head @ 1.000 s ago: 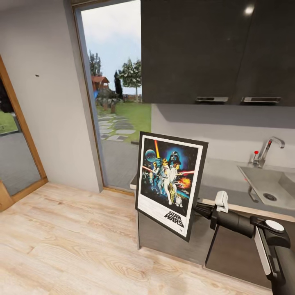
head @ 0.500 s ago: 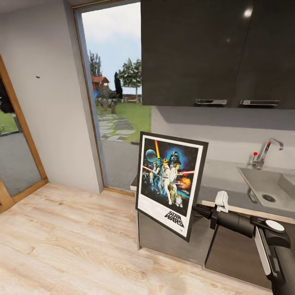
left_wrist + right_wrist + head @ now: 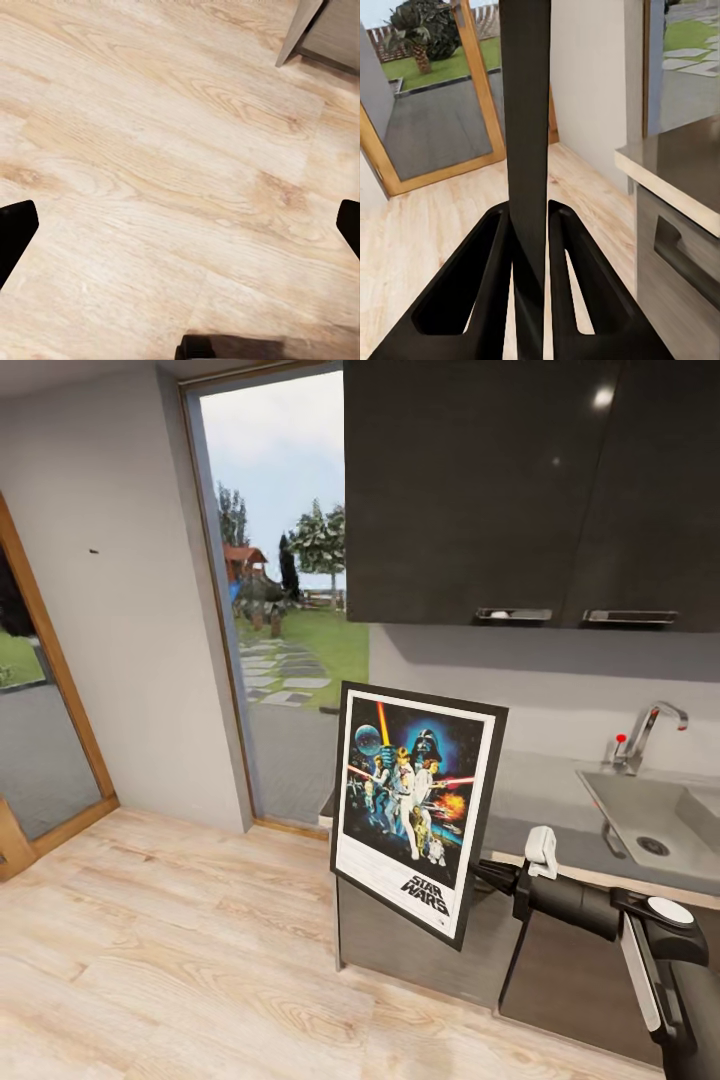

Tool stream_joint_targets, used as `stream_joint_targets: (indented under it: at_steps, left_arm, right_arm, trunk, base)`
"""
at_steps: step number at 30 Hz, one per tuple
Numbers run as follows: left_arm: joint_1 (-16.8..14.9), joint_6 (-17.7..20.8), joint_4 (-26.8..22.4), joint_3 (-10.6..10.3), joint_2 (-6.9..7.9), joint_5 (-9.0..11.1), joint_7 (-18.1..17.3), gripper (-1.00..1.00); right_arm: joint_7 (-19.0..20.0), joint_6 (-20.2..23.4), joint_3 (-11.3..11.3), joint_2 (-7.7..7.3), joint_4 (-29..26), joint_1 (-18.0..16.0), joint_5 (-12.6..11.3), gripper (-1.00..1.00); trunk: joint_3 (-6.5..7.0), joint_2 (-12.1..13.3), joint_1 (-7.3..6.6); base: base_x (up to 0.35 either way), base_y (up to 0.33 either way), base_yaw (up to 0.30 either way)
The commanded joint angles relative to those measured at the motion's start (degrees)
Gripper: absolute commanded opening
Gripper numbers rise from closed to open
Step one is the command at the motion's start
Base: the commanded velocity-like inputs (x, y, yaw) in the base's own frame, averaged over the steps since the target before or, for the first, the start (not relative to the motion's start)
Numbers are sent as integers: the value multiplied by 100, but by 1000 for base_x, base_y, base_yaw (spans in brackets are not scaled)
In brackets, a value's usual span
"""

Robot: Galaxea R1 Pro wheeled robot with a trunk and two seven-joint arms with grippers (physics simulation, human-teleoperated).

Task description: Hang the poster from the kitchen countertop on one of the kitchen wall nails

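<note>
I see the countertop [image 3: 560,800] at right, beside the doorway. In front of its near corner, my right gripper [image 3: 529,247] clamps the upright poster [image 3: 415,807] by its edge. My left gripper [image 3: 180,232] hangs wide open over floor [image 3: 150,150]. One nail [image 3: 93,550] dots the left wall.

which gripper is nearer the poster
Right. The right gripper has its fingers clamped on the poster edge; the left gripper hangs open over the wood floor, apart from it.
</note>
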Motion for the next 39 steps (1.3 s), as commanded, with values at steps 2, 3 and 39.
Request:
stream_joint_targets:
  at_steps: [2,3,39]
  left_arm:
    - [-1,-7,-4,16,-2,-2,-33,100]
    - [-1,-7,-3,16,-1,-2,-33,100]
    - [-1,-14,-9,16,-2,-2,-33,100]
  right_arm:
    - [41,72,-7,1,-3,-6,1,-100]
    - [41,72,-7,1,-3,-6,1,-100]
    - [34,72,-6,1,-3,-6,1,-100]
  trunk:
    - [28,74,-43]
    - [46,114,-65]
    - [674,1518,-833]
  base:
    - [0,0,0]
    - [0,0,0]
    - [0,0,0]
